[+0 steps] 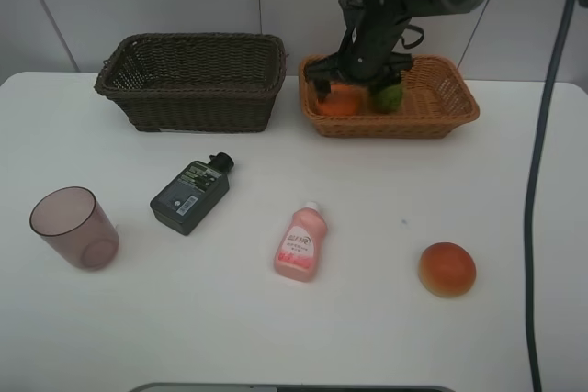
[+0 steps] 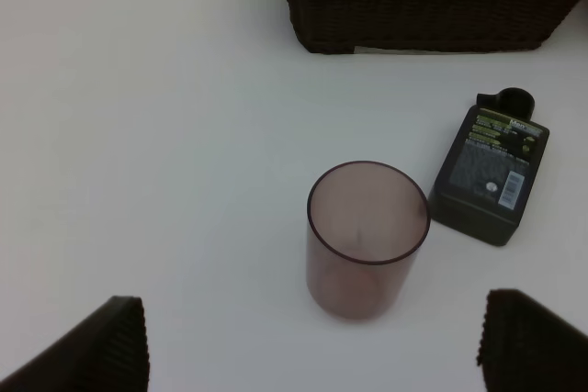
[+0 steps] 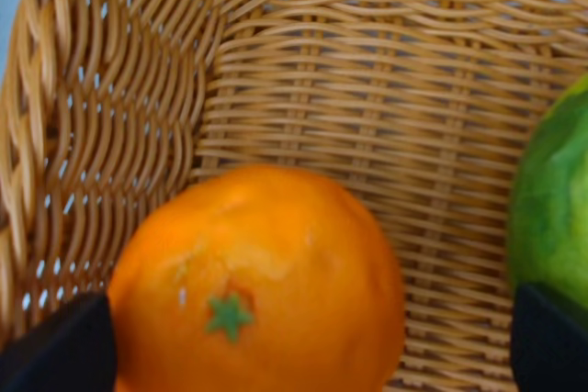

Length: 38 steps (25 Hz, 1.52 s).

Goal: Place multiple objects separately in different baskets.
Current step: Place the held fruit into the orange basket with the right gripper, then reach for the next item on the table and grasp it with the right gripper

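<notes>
The orange [image 1: 339, 101] and the green lime-like fruit [image 1: 389, 98] lie side by side in the light tan basket [image 1: 441, 107]. My right gripper [image 1: 360, 80] hangs low over them, open. In the right wrist view its fingers stand wide apart [image 3: 303, 346], with the orange [image 3: 266, 282] between them and the lime [image 3: 551, 218] by one finger. My left gripper [image 2: 317, 355] is open above the table near the mauve cup [image 2: 367, 236]. On the table lie the cup [image 1: 73, 227], the dark green bottle [image 1: 190, 195], the pink bottle [image 1: 300, 242] and the red-orange fruit [image 1: 447, 269].
The dark brown basket [image 1: 138, 89] stands at the back left and shows nothing inside; it also shows in the left wrist view [image 2: 432, 6]. A dark cable [image 1: 537, 181] hangs down on the right. The white table's front edge is near the bottom.
</notes>
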{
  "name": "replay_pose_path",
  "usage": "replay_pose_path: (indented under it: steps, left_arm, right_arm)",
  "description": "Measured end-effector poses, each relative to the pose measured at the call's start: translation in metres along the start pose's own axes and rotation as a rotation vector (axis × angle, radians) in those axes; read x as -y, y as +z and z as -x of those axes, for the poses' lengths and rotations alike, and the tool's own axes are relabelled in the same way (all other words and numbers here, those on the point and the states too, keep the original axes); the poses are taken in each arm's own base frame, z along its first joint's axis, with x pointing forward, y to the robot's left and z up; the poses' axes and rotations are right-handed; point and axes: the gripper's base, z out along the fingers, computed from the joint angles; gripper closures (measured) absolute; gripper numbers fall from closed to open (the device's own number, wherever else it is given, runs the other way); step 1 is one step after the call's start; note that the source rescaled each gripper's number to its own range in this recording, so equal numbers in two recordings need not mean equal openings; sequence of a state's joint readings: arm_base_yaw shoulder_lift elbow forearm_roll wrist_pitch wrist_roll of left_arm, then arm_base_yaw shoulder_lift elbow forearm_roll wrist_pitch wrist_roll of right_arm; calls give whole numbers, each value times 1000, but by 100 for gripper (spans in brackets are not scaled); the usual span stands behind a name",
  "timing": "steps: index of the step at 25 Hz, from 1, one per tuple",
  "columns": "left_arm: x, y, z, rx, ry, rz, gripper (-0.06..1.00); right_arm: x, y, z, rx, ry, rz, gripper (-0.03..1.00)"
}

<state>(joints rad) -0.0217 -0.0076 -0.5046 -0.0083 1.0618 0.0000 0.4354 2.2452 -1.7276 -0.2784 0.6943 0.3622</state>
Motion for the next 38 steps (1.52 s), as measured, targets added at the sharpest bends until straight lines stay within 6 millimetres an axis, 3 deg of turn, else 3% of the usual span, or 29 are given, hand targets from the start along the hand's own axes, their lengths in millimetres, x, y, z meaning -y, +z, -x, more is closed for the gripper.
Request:
replay_pose_path:
  steps: [9,13,20,29,34,38]
  left_arm:
    - [0,0,0,0,0,0,1]
    - [0,0,0,0,0,0,1]
    - [0,0,0,0,0,0,1]
    - [0,0,0,0,0,0,1]
    - [0,0,0,0,0,0,1]
    - [0,0,0,0,0,0,1]
  right_arm:
    - [7,-47,8,-7,16,-22,4]
    - [7,-64,-3,-62,6,-39,4]
    - [18,-92,-57,-151,-14,-44,4]
    - [38,-123,-150,-302,-19,-49,4]
    - [43,-130,-180,-313,-15,-35,4]
    - [41,-124,-197,-329,7,-6,4]
